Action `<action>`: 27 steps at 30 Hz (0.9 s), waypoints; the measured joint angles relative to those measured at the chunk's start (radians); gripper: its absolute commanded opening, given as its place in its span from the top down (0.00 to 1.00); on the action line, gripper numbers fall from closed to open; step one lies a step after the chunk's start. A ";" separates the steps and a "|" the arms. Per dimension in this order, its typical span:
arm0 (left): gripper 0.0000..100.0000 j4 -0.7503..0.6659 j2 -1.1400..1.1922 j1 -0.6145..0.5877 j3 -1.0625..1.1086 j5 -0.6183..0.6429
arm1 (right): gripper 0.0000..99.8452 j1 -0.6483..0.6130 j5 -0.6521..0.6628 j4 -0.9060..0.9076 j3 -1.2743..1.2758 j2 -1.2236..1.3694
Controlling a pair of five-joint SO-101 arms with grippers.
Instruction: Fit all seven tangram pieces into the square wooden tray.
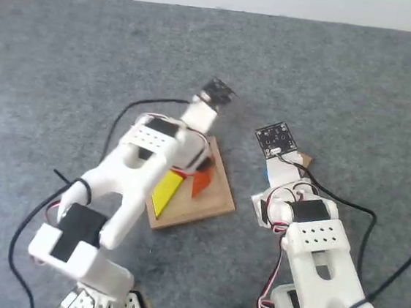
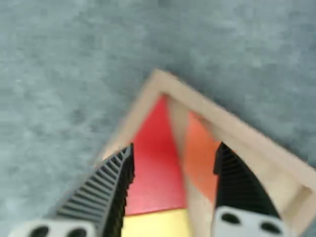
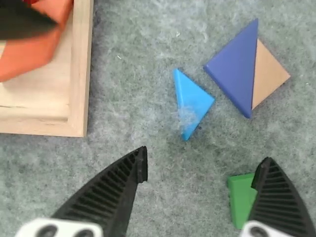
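The square wooden tray (image 1: pixel 219 199) lies mid-table under my left arm (image 1: pixel 146 162). A yellow piece (image 1: pixel 166 190) and an orange piece (image 1: pixel 201 181) lie in it. My left gripper (image 2: pixel 175 148) hangs open over one tray corner (image 2: pixel 158 79), above a red piece (image 2: pixel 155 163), the orange piece (image 2: pixel 200 155) and the yellow piece (image 2: pixel 155 224). My right gripper (image 3: pixel 205 158) is open over the grey mat beside the tray (image 3: pixel 81 74). Beyond its tips lie a light blue triangle (image 3: pixel 190 101), a dark blue triangle (image 3: pixel 237 66) and a tan triangle (image 3: pixel 266 74). A green piece (image 3: pixel 241 197) lies partly behind one finger.
Grey felt mat (image 1: pixel 67 73) covers the whole table, with open room to the far left and far right. Black cables (image 1: pixel 375 216) trail from both arms. The right arm (image 1: pixel 315 232) stands right of the tray, covering the loose pieces.
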 measured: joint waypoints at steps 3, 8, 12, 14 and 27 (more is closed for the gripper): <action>0.75 0.002 -0.018 -0.084 -0.015 0.081 | 0.65 -0.023 -0.003 0.006 0.000 0.000; 0.75 0.120 -0.249 -0.278 -0.012 0.344 | 0.65 -0.232 0.018 0.035 0.000 0.000; 0.75 0.204 -0.450 -0.431 0.063 0.413 | 0.65 -0.341 0.034 0.035 -0.026 0.000; 0.75 0.206 -0.476 -0.473 0.107 0.417 | 0.65 -0.351 0.037 0.035 -0.057 0.005; 0.75 0.084 -0.282 -0.514 0.149 0.422 | 0.65 -0.463 0.087 -0.034 -0.219 0.384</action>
